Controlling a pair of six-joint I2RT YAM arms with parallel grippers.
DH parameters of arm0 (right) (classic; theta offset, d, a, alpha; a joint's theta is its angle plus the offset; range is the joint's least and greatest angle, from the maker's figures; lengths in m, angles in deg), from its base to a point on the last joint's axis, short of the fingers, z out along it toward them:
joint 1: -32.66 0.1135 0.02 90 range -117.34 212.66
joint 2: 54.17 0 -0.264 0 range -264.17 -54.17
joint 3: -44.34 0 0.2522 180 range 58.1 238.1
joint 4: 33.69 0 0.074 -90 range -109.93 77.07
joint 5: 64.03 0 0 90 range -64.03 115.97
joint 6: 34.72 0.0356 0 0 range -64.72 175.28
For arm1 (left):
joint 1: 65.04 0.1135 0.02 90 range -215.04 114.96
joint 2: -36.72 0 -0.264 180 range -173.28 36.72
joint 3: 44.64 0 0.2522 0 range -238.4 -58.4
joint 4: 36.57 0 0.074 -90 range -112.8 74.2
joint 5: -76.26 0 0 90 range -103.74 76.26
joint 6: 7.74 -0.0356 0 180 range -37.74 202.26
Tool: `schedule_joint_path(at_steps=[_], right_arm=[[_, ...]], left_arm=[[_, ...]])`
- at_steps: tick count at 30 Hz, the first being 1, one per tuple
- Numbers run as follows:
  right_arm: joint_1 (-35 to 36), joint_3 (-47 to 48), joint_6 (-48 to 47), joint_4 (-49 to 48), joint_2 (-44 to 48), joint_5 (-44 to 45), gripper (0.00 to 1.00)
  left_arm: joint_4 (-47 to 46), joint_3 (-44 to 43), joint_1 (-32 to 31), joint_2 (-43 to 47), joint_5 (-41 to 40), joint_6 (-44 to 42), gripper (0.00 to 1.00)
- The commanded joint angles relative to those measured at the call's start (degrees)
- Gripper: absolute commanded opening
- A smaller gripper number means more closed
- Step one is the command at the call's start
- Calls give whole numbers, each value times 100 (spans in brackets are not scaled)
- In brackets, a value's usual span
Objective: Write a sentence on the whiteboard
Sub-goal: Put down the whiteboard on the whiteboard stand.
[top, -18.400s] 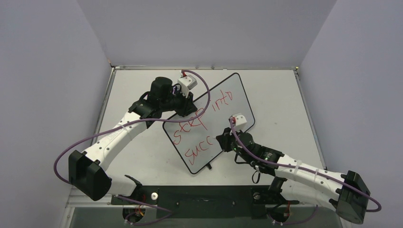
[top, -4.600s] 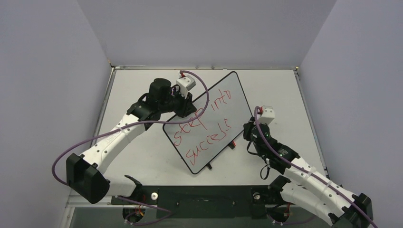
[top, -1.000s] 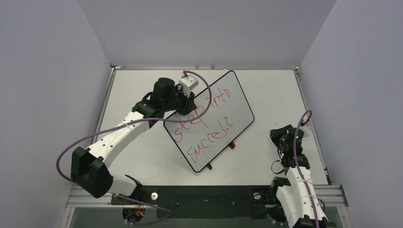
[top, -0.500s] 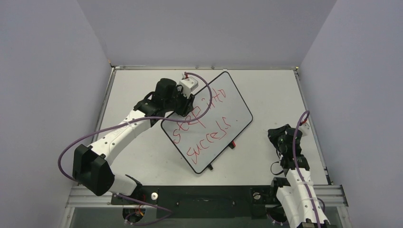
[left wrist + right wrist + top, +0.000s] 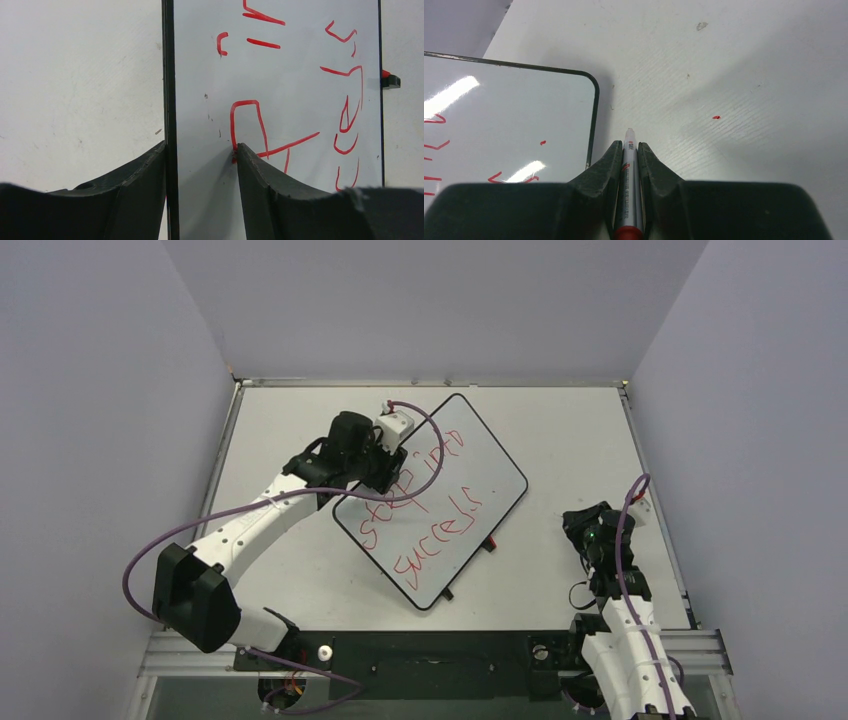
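The large white rectangular whiteboard with the thin black frame and rounded corners [image 5: 485,468] stands tilted on the pale grey desk [image 5: 280,425]. It sits skewed, near the middle of the desk and a little to the left. Across it runs the red handwritten marker sentence [image 5: 425,522] in two uneven lines, roughly "step into" above "success".

The left arm reaches out to the board's left edge. Its black left tool [image 5: 383,470] is raised at that edge. From the wrist camera the left tool [image 5: 200,147] stands spread open and straddles the frame. One finger [image 5: 145,170] is on the desk side, right against the black frame. The other finger [image 5: 255,175] rests on the white face, at the foot of a red letter. Nothing is pinched between them.

The right arm is folded back at the right side of the desk, well apart from the board in the overhead view. Its black right tool [image 5: 583,523] faces the board's near right corner. At the wrist, the right tool [image 5: 630,146] is closed tight on a slim silver-grey marker with a red rear end [image 5: 628,190]. The marker's pale tip pokes out just past the fingertips, over bare desk beside the board's rounded corner. A small red speck [image 5: 716,117] marks the desk to the right of it.

Two small black feet [image 5: 489,543] stick out from the board's near long edge.
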Motion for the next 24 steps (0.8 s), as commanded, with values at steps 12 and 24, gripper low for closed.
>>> schedule_joint_path(at_steps=[12,24], right_arm=[[53,92,-114,-29,85,211,0],[51,92,-180,9,92,248,0]], left_arm=[[116,-117,-82,290,-248,-220,51],[19,-145,-82,493,-440,-280,54]])
